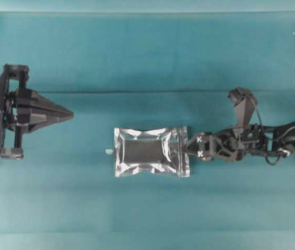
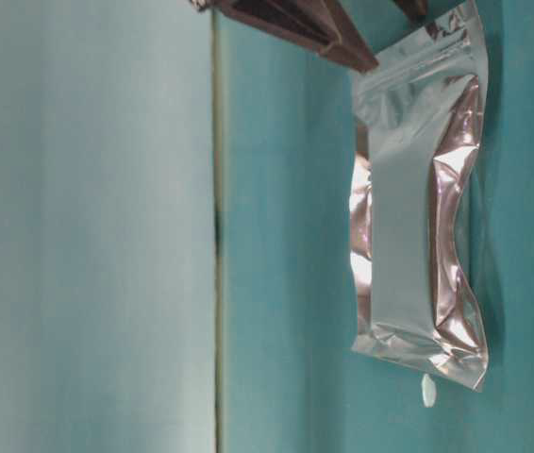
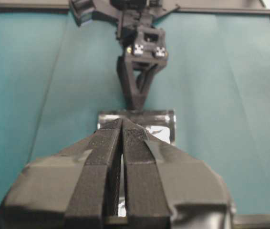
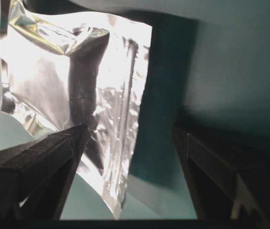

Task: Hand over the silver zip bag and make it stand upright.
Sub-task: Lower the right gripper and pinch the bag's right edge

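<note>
Overhead view: the silver zip bag (image 1: 151, 151) lies flat on the teal table (image 1: 147, 52), just below centre frame, its zip band toward the right. The right gripper (image 1: 186, 143) reaches in from the right edge, its tips at that zip end; whether they touch the foil cannot be told from above. The left gripper (image 1: 69, 112) sits at the left edge, pointed and pressed together, well apart from the bag, probably waiting to receive it. A small pale speck (image 1: 108, 151) lies just beside the bag's left end.

Table-level view, turned sideways: the bag (image 2: 418, 198) fills the right half, and dark fingertips (image 2: 342, 42) enter from the top edge beside its upper corner. Only here does the bag's puffed, creased profile show.

Left wrist view: the left gripper (image 3: 121, 125) fills the lower frame, fingers together with nothing between them. Beyond it, the bag's (image 3: 161, 125) far end and the right arm at upper centre.

Right wrist view: the right gripper (image 4: 132, 131) stands wide apart, clamping nothing. The bag's zip edge (image 4: 120, 143) runs down between the jaws, nearer the left one, which suits a pinch on the stiff seal.
</note>
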You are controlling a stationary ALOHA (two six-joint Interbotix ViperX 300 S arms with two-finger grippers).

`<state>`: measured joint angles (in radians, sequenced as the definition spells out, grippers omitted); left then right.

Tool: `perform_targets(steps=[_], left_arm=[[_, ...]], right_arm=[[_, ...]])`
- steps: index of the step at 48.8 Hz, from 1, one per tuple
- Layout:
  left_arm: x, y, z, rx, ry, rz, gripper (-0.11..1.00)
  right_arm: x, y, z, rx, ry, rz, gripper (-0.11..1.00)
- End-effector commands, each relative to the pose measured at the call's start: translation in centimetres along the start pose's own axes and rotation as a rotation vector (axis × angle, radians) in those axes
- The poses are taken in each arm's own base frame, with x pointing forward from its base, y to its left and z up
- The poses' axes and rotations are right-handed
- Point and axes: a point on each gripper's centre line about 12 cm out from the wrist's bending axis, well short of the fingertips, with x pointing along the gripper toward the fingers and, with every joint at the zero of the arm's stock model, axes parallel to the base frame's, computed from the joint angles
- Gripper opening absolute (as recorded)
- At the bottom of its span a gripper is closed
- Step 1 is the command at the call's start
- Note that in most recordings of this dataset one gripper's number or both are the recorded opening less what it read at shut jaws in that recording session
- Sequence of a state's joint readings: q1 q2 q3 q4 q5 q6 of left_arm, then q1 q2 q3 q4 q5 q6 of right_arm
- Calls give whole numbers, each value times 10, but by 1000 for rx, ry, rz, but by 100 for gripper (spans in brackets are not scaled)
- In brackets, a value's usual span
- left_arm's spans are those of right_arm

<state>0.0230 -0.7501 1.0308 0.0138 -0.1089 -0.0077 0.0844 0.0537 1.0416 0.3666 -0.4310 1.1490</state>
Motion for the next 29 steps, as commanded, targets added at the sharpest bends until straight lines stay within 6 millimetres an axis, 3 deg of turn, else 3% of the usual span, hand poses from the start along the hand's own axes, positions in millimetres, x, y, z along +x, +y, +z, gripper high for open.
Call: perform_targets(steps=[1, 29], left_arm=[[1, 0, 9, 0, -25, 1, 1], [-1, 0, 7, 0, -21, 1, 1]], right_arm=[[6, 8, 0, 11, -5, 22, 91], [37, 24, -3, 17, -12, 37, 91]])
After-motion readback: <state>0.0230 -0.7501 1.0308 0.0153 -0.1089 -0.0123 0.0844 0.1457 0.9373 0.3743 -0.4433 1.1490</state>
